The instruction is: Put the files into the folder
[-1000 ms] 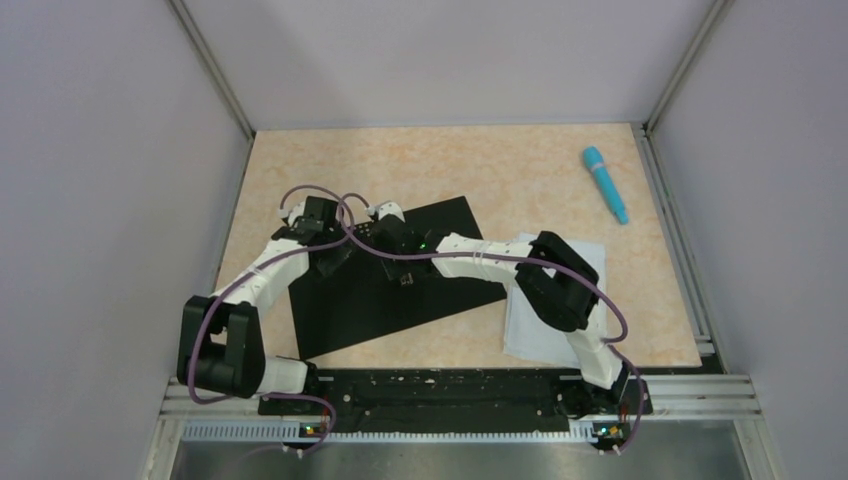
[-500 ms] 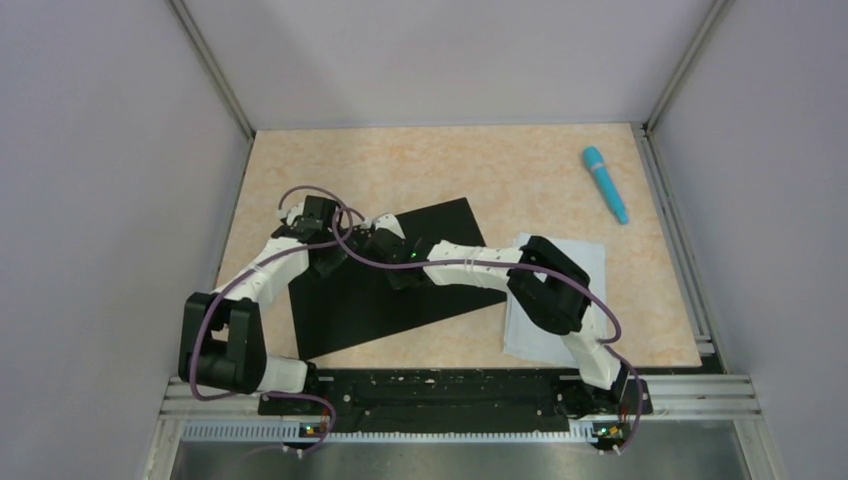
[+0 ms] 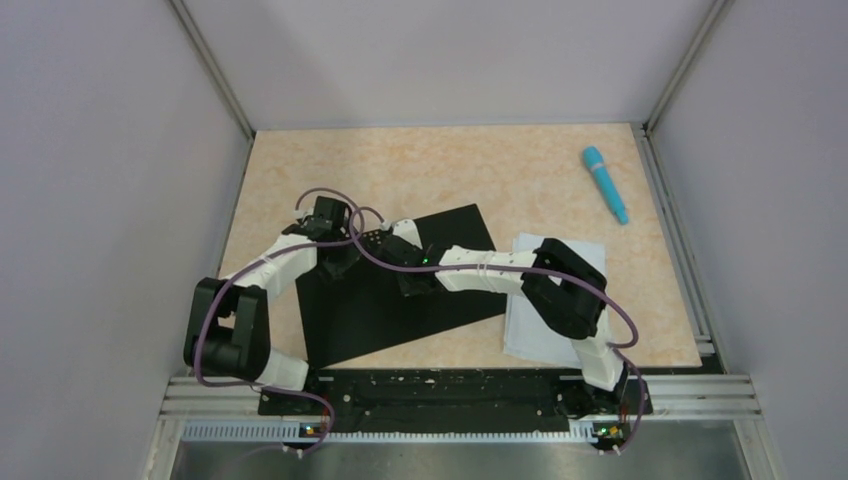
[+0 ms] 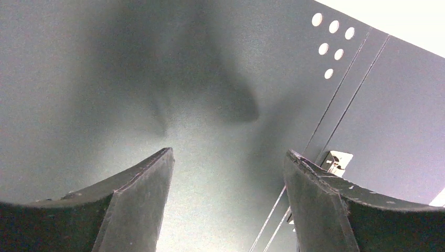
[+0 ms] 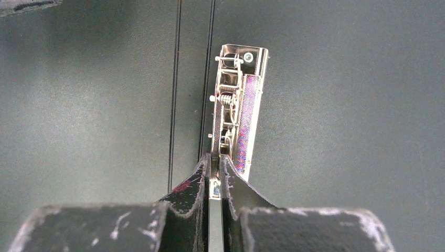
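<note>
I see my right gripper (image 5: 215, 170) clamped on the metal clip (image 5: 239, 94) of the open folder (image 3: 400, 310) near the desk's (image 3: 450, 170) middle; my left gripper (image 4: 228, 154) hangs over it with its fingers apart.

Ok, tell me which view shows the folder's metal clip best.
Right wrist: the metal clip fills the centre, spring visible, right gripper pinching its near end. Left wrist catches only a corner. From the top, the arms hide it.
</note>
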Controlling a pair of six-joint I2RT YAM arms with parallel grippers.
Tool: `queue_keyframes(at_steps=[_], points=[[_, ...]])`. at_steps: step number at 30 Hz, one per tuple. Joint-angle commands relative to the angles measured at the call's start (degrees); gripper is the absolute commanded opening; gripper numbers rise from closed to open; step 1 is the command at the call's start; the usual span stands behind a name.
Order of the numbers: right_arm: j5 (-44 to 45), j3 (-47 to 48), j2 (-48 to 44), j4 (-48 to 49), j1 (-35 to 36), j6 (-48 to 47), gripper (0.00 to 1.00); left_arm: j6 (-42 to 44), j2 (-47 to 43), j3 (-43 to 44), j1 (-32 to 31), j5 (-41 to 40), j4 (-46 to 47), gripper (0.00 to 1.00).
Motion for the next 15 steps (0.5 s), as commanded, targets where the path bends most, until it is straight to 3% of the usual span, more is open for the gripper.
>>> queue_keyframes(at_steps=[1,8,13,15], points=[[0.60,-3.82,-4.73,-2.18,1.00,4.65,0.00,1.03,0.10,0.13,-2.29,1.31,2.21,0.81],[0.73,-7.83,-7.72,-0.86,0.89,6.84,0.00,0.06,-0.02,-1.03,-5.39,0.10,1.21,0.78],[-1.15,-10.31,-10.05,1.73,0.51,6.14,0.00,-3.20,-1.12,-2.43,-8.79,-5.46,-1.93,0.78],[-2.10,-10.44,-10.58,2.86,0.35,5.30,0.07,-4.76,-0.92,-2.73,-10.25,-7.93,-2.91,0.78]])
